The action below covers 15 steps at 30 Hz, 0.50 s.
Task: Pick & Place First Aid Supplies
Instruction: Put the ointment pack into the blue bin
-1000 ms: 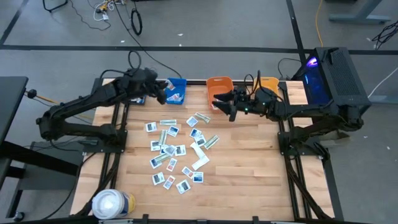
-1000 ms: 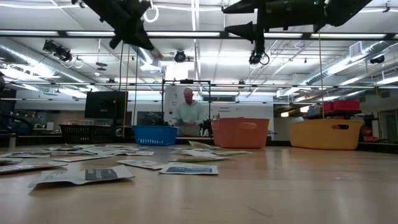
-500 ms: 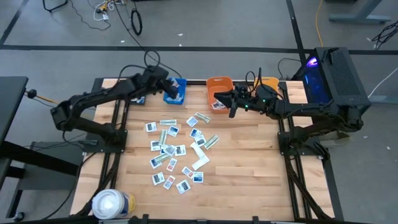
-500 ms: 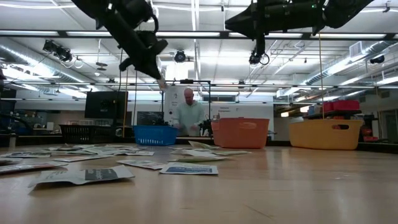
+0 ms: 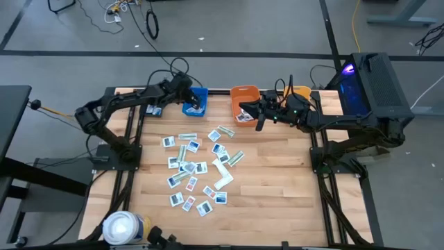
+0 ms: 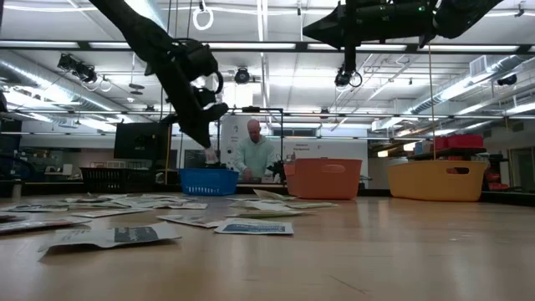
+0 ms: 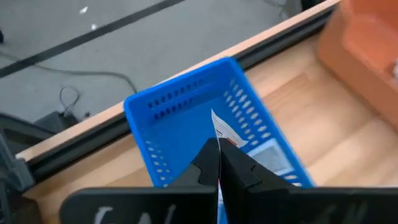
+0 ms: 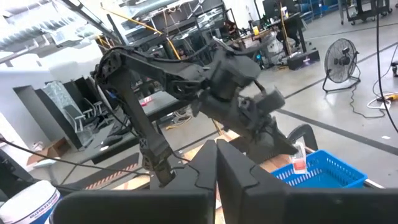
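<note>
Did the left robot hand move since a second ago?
Yes. The left gripper, shut on a packet, came down over the blue bin.

Pale wooden table (image 5: pixel 270 180), perforated blue plastic bin (image 7: pixel 186 118), glossy packets (image 5: pixel 191 170).

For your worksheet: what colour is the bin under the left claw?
Blue, clearest in the left wrist view.

arms: 2, dark, jointed | cables: black, looped | fingers (image 7: pixel 208 163): black, tapered
</note>
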{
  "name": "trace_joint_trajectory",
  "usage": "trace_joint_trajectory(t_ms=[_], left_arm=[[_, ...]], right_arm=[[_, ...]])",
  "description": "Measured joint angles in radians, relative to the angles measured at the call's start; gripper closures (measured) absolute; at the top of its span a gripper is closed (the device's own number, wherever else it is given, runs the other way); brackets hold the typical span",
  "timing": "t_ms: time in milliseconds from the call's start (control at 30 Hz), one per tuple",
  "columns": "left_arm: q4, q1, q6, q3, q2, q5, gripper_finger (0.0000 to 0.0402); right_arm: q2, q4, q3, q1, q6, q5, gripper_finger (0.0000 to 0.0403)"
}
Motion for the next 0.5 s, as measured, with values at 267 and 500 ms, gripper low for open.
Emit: trace_joint_trajectory(t_ms=[267, 500], left_arm=[[0.069, 0.055, -0.001, 0.000, 0.087, 0.063, 0.0400], [0.085, 0.059, -0.004, 0.000, 0.098, 0.062, 0.0388]], right_arm=[[0.000, -0.008, 0.000, 0.000, 0.000, -0.002, 0.0398], [0.000, -0.010, 0.000, 0.000, 0.000, -0.001, 0.0386]])
